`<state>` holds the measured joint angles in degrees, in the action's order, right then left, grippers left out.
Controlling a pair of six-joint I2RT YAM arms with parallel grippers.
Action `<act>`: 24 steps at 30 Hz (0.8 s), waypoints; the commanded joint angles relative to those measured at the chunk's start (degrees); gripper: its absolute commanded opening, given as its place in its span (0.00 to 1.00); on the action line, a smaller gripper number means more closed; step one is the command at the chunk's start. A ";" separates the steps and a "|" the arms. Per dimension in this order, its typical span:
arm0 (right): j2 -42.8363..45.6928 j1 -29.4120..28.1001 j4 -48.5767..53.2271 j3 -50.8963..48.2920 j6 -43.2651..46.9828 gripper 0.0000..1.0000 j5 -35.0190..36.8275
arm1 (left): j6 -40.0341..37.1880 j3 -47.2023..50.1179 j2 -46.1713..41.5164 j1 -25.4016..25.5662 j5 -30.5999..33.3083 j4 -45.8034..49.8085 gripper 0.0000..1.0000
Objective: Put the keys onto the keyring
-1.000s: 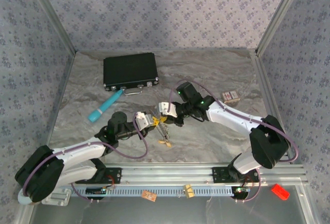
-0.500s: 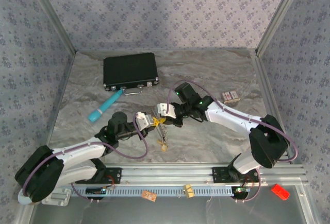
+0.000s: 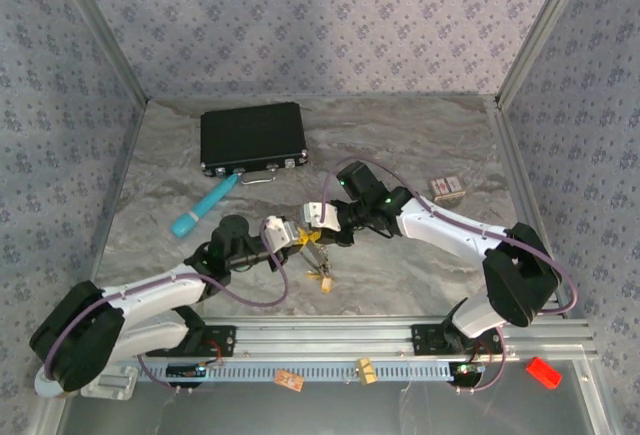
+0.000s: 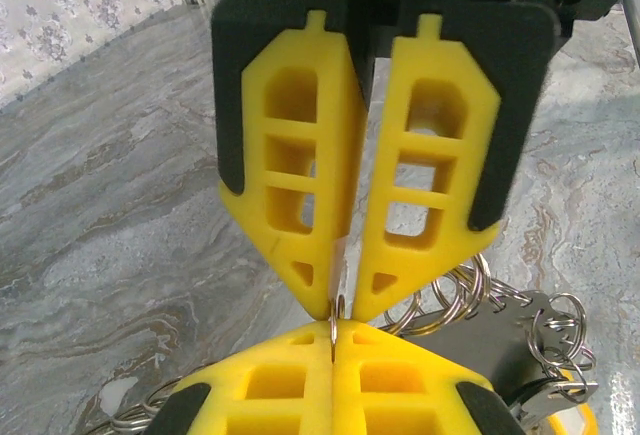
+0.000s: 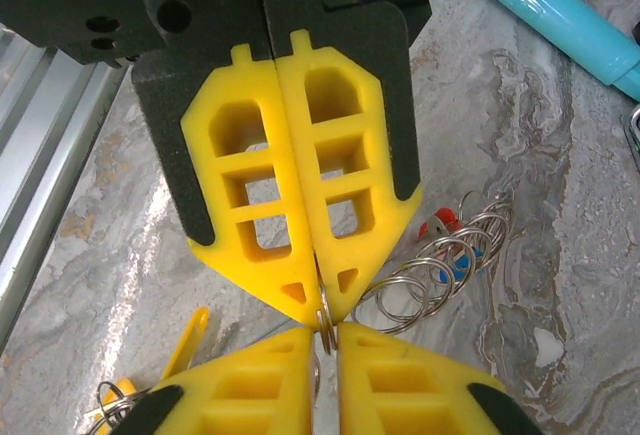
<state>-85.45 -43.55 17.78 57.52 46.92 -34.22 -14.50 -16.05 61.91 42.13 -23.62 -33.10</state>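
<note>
keyring [image 4: 337, 315]: thin wire loop, held above mid-bench, toward the near edge, between both arms' tips
keys [image 5: 441, 225]: red and blue heads on a string of small rings [image 5: 440, 275] trailing from the loop; yellow tag [image 5: 190, 340] hangs on the other side
left gripper [image 4: 338, 330]: pads pressed together, wire pinched at the tips
right gripper [image 5: 325, 331]: jaws a slit apart around the wire; can't tell if it grips
teal tube [image 3: 203, 206]: left of centre, lying flat
black case [image 3: 252, 137]: toward the far-left corner

The top camera looks down over the whole table [image 3: 420, 145] from the near side. Both wrist cameras face, very close, the same meeting fingertips [image 4: 410, 255].
</note>
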 commanded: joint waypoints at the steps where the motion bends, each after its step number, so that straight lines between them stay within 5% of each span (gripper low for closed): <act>1: -0.86 -1.03 0.55 1.51 0.81 0.00 -0.96 | -0.27 -2.41 0.53 0.25 -2.13 -2.68 0.00; 4: -0.86 -1.00 -0.13 0.90 0.65 0.00 -0.68 | 0.12 -2.36 0.58 0.26 -1.45 -2.58 0.00; 9: -0.33 -0.23 -0.81 -0.38 0.28 0.00 -0.84 | 0.95 -0.51 -0.12 0.22 1.16 -3.36 0.24; 13: -0.31 0.11 -0.81 -0.99 0.08 0.00 -1.09 | 1.77 0.71 -0.14 0.31 2.21 -3.89 0.30; 20: -0.28 0.31 -1.07 -1.50 -0.46 0.00 -1.03 | 2.31 1.45 1.27 0.30 2.17 -4.94 0.29; 24: -0.29 0.37 -1.41 -1.61 -0.85 0.00 -1.03 | 2.38 1.21 1.85 0.24 1.81 -4.72 0.18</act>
<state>-85.80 -43.27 16.58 56.36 46.96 -33.87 -12.27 -15.18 63.33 42.13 -21.17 -35.88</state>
